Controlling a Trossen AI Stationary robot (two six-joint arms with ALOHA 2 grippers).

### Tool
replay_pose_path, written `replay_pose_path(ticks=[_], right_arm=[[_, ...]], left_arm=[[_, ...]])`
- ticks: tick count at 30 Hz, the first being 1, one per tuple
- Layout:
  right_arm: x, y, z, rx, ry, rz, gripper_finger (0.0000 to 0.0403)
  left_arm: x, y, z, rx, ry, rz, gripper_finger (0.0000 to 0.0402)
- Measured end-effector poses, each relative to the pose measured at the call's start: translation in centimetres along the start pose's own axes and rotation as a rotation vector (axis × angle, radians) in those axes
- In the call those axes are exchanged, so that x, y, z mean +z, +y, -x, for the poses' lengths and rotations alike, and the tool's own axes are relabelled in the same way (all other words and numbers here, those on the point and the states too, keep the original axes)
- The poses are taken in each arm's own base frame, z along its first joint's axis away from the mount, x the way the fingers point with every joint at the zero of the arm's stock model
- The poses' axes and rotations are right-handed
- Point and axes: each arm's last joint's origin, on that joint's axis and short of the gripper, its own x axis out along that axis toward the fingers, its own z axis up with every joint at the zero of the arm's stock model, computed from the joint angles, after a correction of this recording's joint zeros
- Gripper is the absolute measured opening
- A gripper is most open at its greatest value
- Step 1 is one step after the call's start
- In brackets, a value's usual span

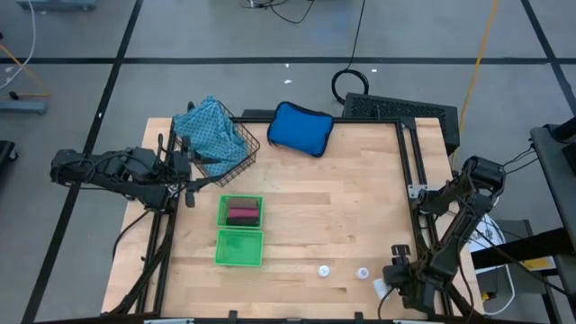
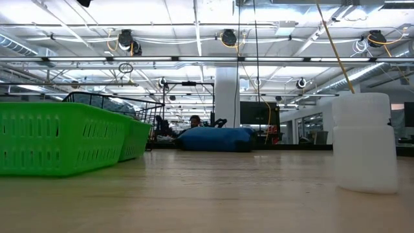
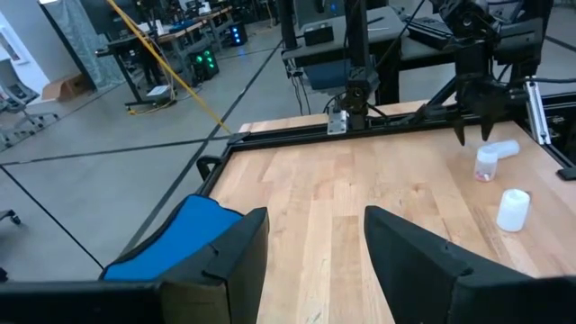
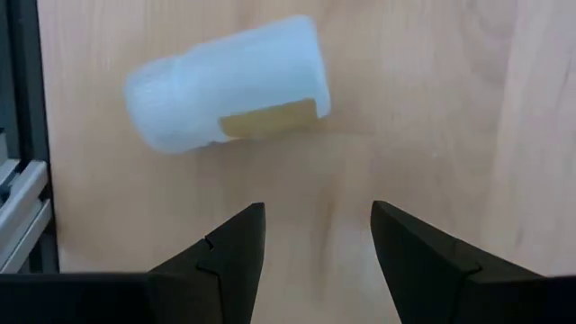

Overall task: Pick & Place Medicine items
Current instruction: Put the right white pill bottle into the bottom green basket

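1. High view shows green bins [image 1: 240,247] mid-table; far bin holds dark and pink pieces [image 1: 241,212], near bin looks empty.
2. Two white bottles [image 1: 323,269] upright right of bins; third bottle [image 4: 227,82] lies on its side further right, at table's edge.
3. Judged partway: oblong pieces binned, three bottles left on table.
4. Right gripper [image 4: 317,236] hangs over fallen bottle, pointing down, fingers spread, holding nothing, bottle just ahead of tips.
5. Left gripper [image 3: 315,243] waits left of bins beside wire basket [image 1: 220,148], level, fingers apart, empty.
6. Likely next: lower onto fallen bottle and close.
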Motion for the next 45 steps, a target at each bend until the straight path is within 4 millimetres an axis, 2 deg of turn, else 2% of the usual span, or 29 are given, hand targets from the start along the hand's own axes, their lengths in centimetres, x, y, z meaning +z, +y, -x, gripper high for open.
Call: replay_pose_path(ticks=[10, 14, 18, 20, 24, 27, 32, 41, 45], right_arm=[[0.4, -0.2, 0.0, -0.001, -0.007, -0.163, 0.0192], [1.3, -0.9, 0.0, -0.012, 0.01, -0.155, 0.0192], [1.2, -2.6, 1.9, -0.051, 0.109, -0.281, 0.0192], [0.9, -3.2, 3.2, -0.038, 0.106, -0.333, 0.0192], [1.1, -3.3, 5.5, 0.1, 0.055, -0.467, 0.0192], [1.5, -2.8, 6.2, 0.202, 0.011, -0.521, 0.0192], [2.4, -1.3, 5.5, 0.3, -0.033, -0.518, 0.0183], [2.6, -0.5, 2.2, 0.183, -0.031, -0.337, 0.0149], [2.7, -0.5, 1.9, 0.169, -0.048, -0.246, 0.0146]], left_arm=[[0.0, 0.0, 0.0, 0.0, 0.0, 0.0, 0.0191], [0.0, 0.0, 0.0, 0.0, 0.0, 0.0, 0.0191], [0.0, 0.0, 0.0, 0.0, 0.0, 0.0, 0.0191], [0.0, 0.0, 0.0, 0.0, 0.0, 0.0, 0.0191], [0.0, 0.0, 0.0, 0.0, 0.0, 0.0, 0.0191], [0.0, 0.0, 0.0, 0.0, 0.0, 0.0, 0.0191], [0.0, 0.0, 0.0, 0.0, 0.0, 0.0, 0.0191], [0.0, 0.0, 0.0, 0.0, 0.0, 0.0, 0.0191], [0.0, 0.0, 0.0, -0.001, 0.0, 0.0, 0.0191]])
